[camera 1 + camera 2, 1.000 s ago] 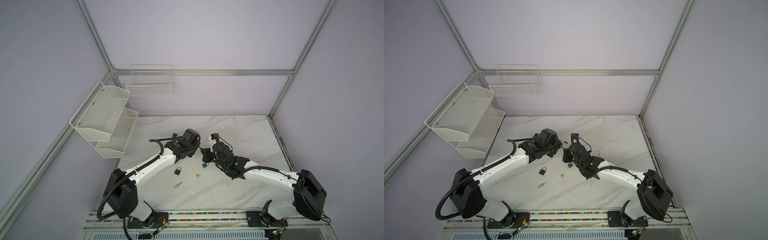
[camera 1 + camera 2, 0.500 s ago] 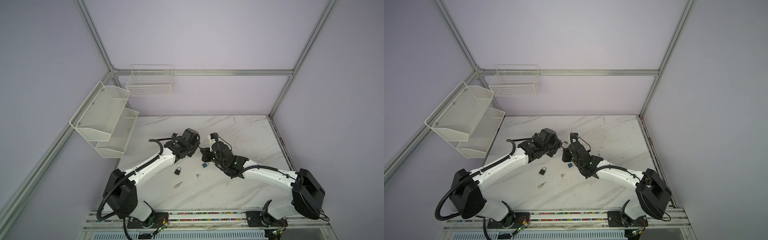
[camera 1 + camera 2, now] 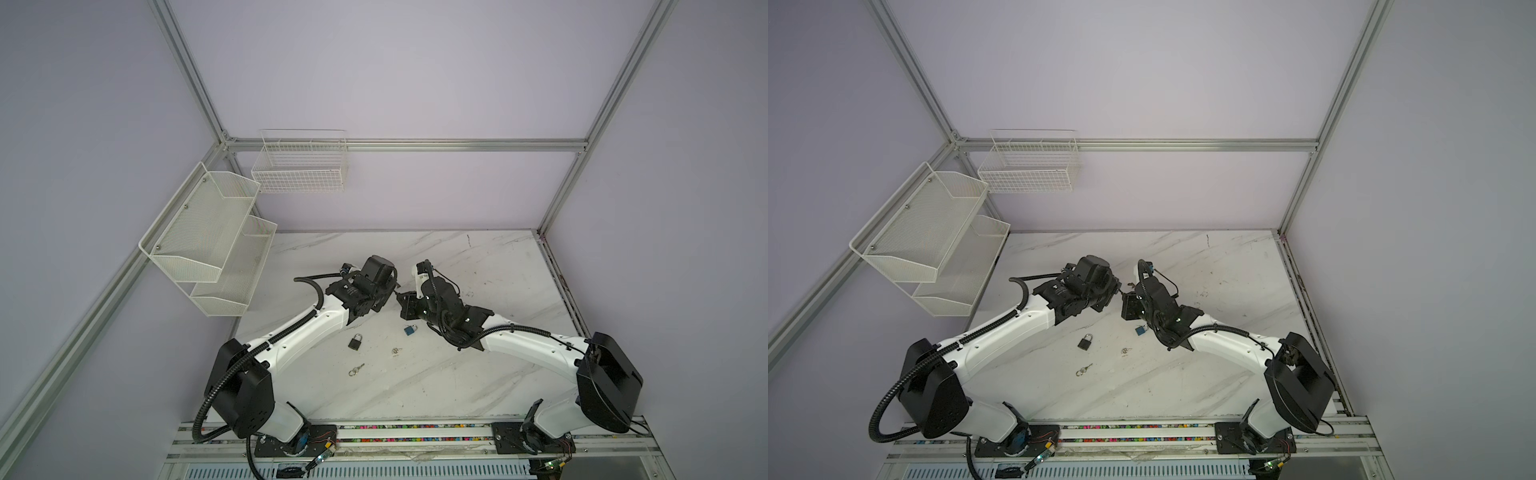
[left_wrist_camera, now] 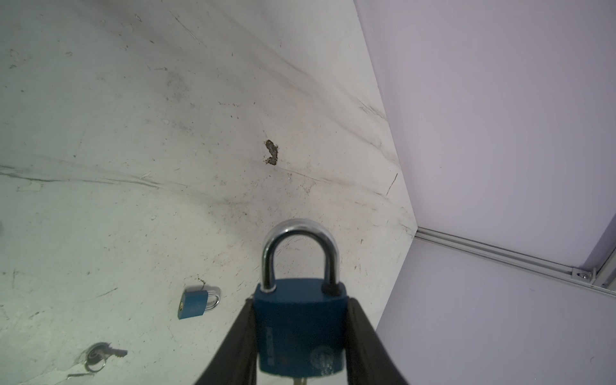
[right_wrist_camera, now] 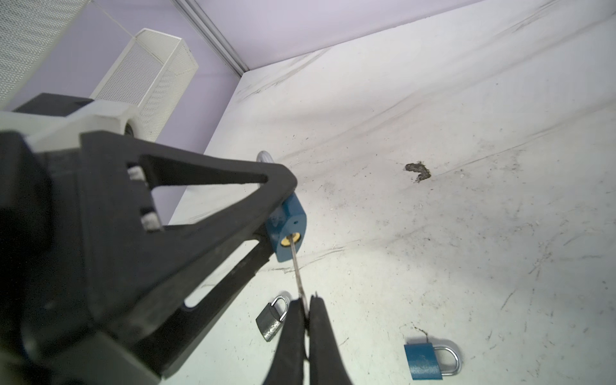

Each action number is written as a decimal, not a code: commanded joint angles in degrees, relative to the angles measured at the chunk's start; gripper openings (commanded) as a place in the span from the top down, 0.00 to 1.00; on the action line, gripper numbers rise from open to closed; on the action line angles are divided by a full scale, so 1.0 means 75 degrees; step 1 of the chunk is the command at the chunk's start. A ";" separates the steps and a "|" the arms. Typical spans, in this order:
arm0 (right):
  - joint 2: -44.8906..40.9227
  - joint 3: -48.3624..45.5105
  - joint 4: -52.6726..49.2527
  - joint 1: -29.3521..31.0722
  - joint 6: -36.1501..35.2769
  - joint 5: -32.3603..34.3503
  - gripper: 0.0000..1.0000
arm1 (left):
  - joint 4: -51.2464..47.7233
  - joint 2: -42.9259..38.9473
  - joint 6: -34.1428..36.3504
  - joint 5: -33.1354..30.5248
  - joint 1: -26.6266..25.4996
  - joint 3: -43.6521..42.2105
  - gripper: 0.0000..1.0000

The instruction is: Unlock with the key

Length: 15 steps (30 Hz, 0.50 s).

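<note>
My left gripper (image 4: 300, 305) is shut on the sides of a blue padlock (image 4: 300, 326), held above the table with its steel shackle (image 4: 298, 233) pointing away and both shackle legs seated in the body. In the right wrist view the same padlock (image 5: 291, 216) shows its brass keyhole, and a thin silver key (image 5: 296, 266) has its tip in it. My right gripper (image 5: 306, 301) is shut on the key's other end. In both top views the left gripper (image 3: 390, 291) and the right gripper (image 3: 402, 298) meet tip to tip over the table's middle.
On the marble table (image 3: 478, 374) lie a smaller blue padlock (image 3: 410, 330), a dark grey padlock (image 3: 355, 341), a key on a ring (image 3: 356, 369) and another small key (image 3: 395, 351). White mesh shelves (image 3: 208, 245) and a wire basket (image 3: 301, 166) hang on the left and back walls.
</note>
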 commanded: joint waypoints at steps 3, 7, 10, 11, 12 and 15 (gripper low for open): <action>-0.0023 0.0689 0.0272 -0.0118 -0.0290 -0.0343 1.00 | -0.0143 -0.0090 0.0356 0.0476 -0.0183 -0.0058 0.92; 0.0168 0.0912 -0.0026 -0.0047 -0.0593 -0.0061 1.00 | -0.0238 -0.0104 0.0351 0.0449 -0.0195 -0.0068 0.92; 0.0188 0.0810 0.0007 0.0068 -0.0664 0.0286 1.00 | -0.0204 -0.0151 0.0261 0.0525 -0.0189 -0.0060 0.92; 0.0211 0.0786 0.0006 0.0093 -0.0684 0.0352 1.00 | -0.0206 -0.0162 0.0250 0.0550 -0.0193 -0.0053 0.92; 0.0248 0.0775 0.0016 0.0137 -0.0730 0.0431 1.00 | -0.0203 -0.0191 0.0195 0.0586 -0.0197 -0.0052 0.91; 0.0445 0.0862 -0.0184 0.0221 -0.0811 0.0651 1.00 | 0.0008 -0.0294 -0.0068 0.0875 -0.0195 -0.0189 0.92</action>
